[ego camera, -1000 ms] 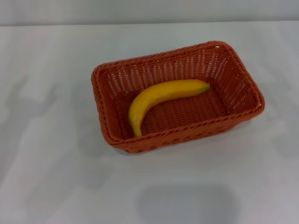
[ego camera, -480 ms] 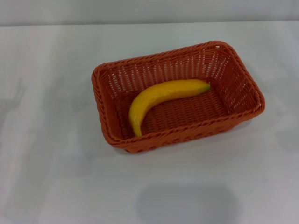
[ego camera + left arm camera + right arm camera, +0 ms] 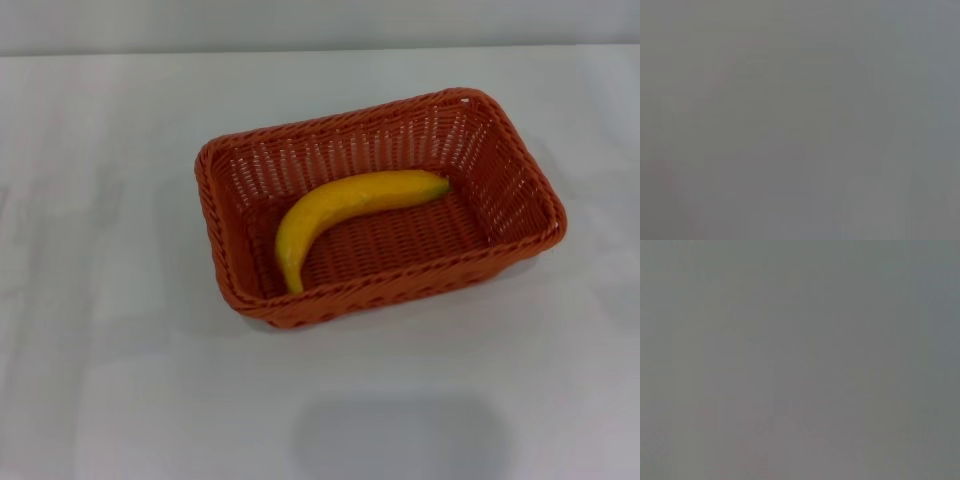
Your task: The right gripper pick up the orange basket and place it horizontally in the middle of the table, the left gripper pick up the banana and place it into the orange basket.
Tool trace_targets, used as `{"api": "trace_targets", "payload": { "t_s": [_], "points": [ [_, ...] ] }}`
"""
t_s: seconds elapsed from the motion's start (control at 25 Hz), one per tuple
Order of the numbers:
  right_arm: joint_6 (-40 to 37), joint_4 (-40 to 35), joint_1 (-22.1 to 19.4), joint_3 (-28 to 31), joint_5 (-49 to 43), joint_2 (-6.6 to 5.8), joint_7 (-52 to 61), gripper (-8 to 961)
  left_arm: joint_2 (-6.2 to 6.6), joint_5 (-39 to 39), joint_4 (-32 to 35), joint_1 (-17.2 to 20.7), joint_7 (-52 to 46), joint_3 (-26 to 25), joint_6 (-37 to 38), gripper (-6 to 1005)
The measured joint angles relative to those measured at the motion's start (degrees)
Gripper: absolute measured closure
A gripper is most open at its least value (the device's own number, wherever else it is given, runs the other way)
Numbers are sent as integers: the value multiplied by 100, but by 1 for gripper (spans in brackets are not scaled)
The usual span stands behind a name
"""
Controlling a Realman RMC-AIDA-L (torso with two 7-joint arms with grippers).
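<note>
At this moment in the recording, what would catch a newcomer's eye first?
The orange basket stands out at once, sitting near the middle of the white table, turned slightly off square. Inside it lies the banana, curving across the basket floor from the front left toward the right side. No gripper is in the head view, and both wrist views show only a featureless grey.
</note>
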Motion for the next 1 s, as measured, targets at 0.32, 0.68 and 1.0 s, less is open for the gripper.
{"api": "trace_targets", "payload": {
  "t_s": [0.32,0.68,1.0],
  "points": [
    [86,-8,-50,508,-38,-37,-3,83,-6,-13,-16,8,56,29,-123,124],
    [642,-10,-302,1042,-29,-57,-12,83,-20,22,-24,10,58,42,-134,123],
    [756,16,-457,1222,-62,-32,-82,83,-28,39,-29,-4,46,57,-117,124]
  ]
}}
